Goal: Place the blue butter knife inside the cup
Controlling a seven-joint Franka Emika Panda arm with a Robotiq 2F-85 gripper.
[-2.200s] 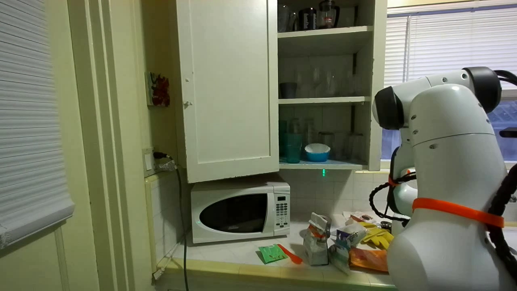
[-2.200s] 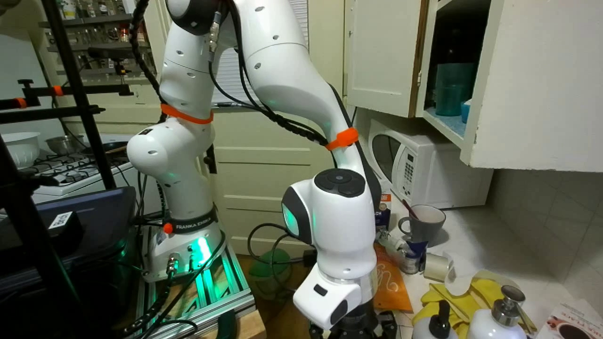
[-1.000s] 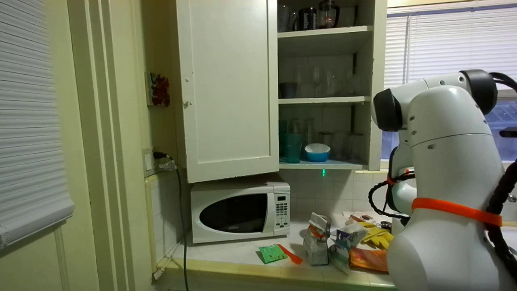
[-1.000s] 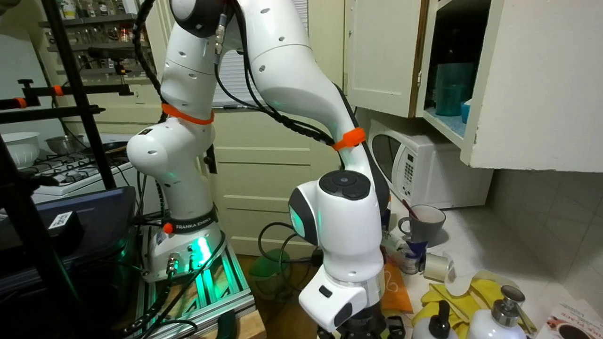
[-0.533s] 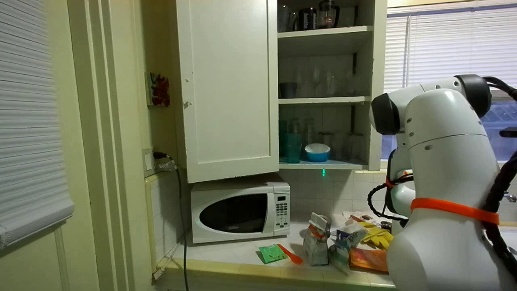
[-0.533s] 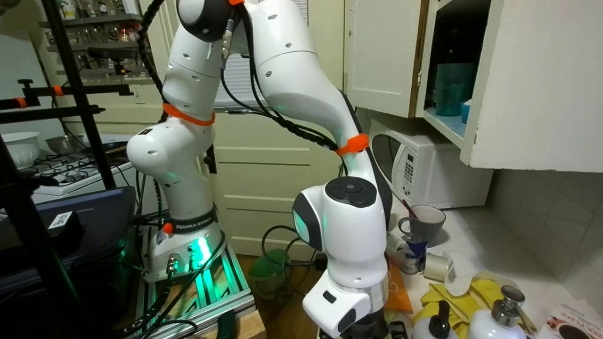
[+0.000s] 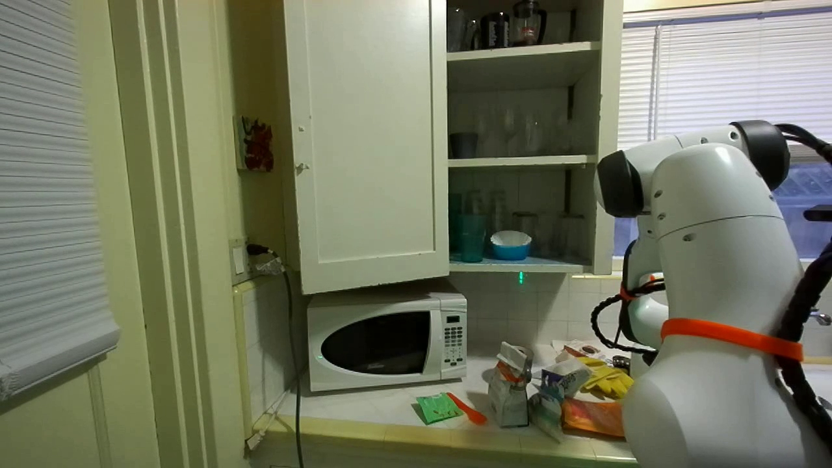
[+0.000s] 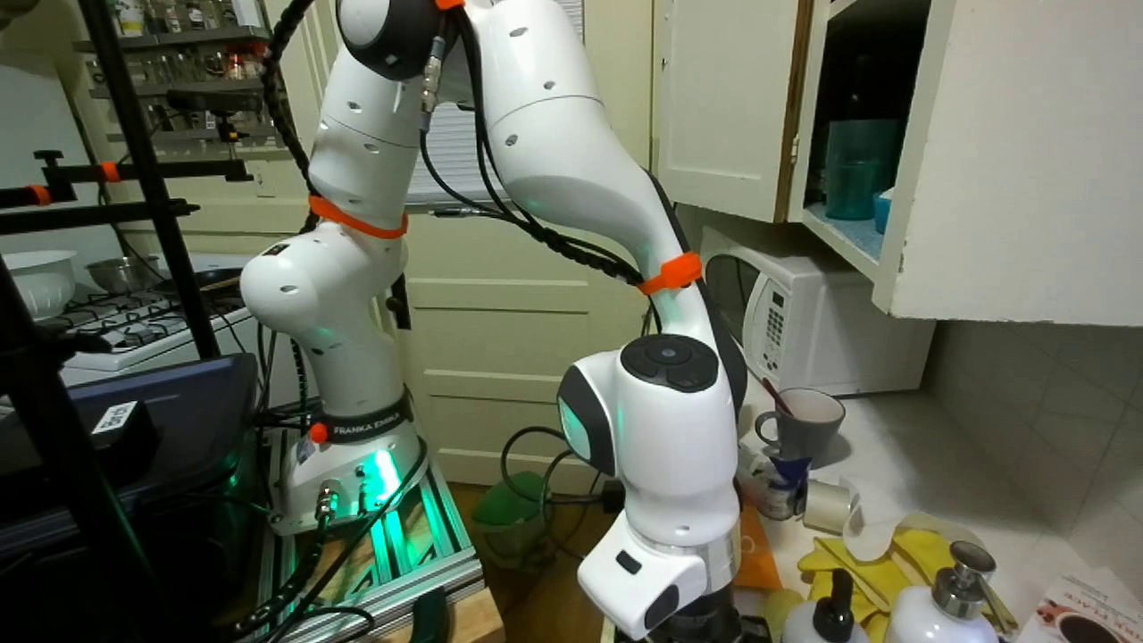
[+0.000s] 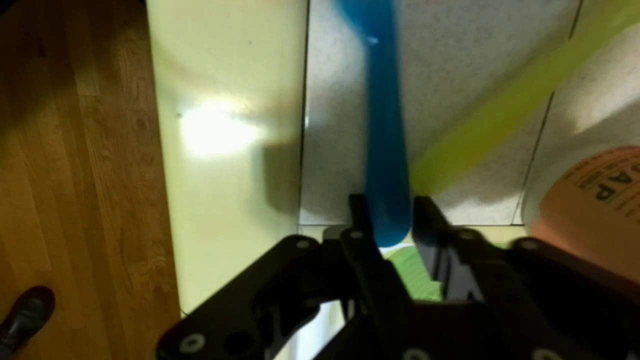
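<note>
Blue butter knife (image 9: pixel 386 127) sits pinched near one end between our fingers (image 9: pixel 425 216). Lifting that off-centre grip, we risk it swivelling and missing the cup (image 8: pixel 808 433).

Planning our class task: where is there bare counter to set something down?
Bare counter lies between mug, microwave, wall and gloves, and between microwave, yellow edge and green packet. Crowded: around the orange pouch, and by the fingers (knife, yellow stick, soap).

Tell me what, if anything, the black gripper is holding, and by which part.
The long blue plastic-looking butter knife, pinched by its rounded handle end in the gripper.
</note>
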